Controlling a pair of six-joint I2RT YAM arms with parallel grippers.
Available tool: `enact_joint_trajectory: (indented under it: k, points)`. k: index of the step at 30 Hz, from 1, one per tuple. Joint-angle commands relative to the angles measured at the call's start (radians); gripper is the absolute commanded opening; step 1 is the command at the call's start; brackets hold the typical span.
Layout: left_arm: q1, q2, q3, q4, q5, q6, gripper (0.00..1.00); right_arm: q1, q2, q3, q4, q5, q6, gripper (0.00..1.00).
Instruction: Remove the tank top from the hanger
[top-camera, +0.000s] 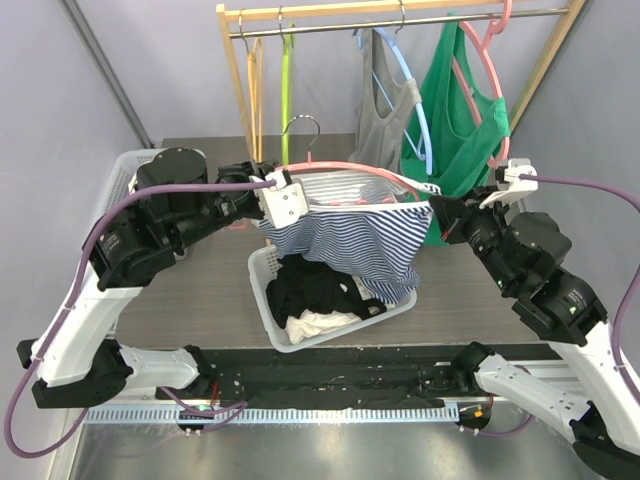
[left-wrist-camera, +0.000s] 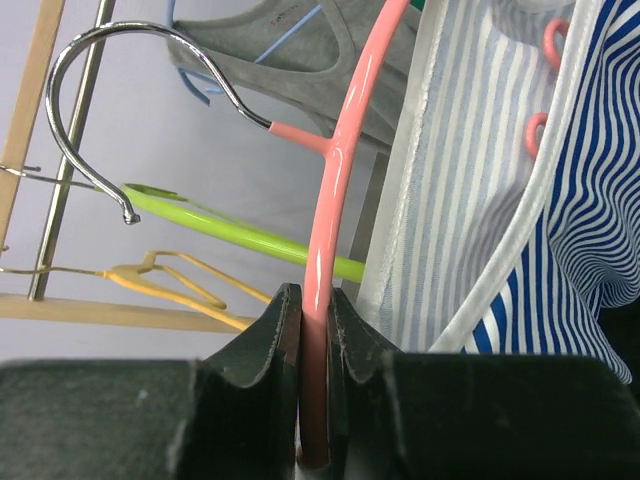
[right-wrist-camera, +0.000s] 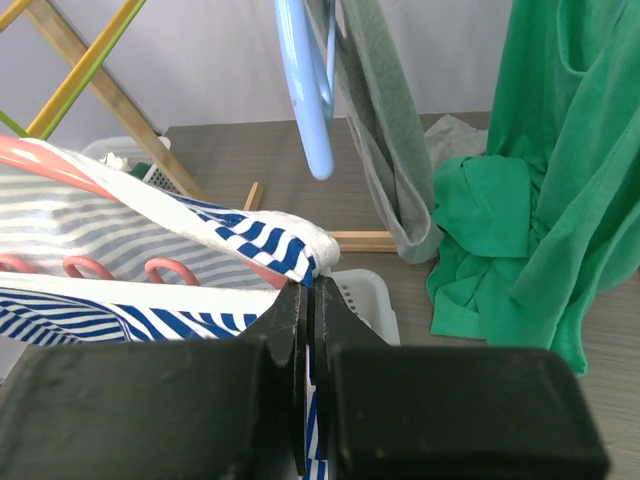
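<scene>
My left gripper (left-wrist-camera: 314, 305) pinching the pink hanger (left-wrist-camera: 338, 170) rod between its fingers, my right gripper (right-wrist-camera: 308, 300) clamped tight on the striped tank top (right-wrist-camera: 262, 238) at its edge

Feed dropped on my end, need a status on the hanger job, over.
Left claw shut on pink hanger. Right claw shut on striped tank top edge. Top not yet off hanger, draped above laundry basket. No obstruction seen.

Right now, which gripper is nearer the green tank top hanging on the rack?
Right. The right gripper pinches the striped tank top close beside the green tank top; the left gripper clamps the pink hanger, farther left.
</scene>
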Motion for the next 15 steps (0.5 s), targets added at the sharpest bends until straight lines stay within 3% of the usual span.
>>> enact_joint_trajectory:
  k: [1,9,15]
  points:
    - [0.016,-0.011,0.104,0.068,-0.075,0.037,0.00,-0.006,0.003,-0.009,-0.029,0.021,0.003,0.01]
    - [0.042,0.043,0.365,-0.179,0.085,-0.026,0.00,-0.005,0.016,-0.023,-0.077,0.076,-0.036,0.01]
    - [0.044,0.030,0.305,-0.057,0.068,-0.078,0.00,-0.005,0.028,-0.051,-0.066,0.040,-0.017,0.01]
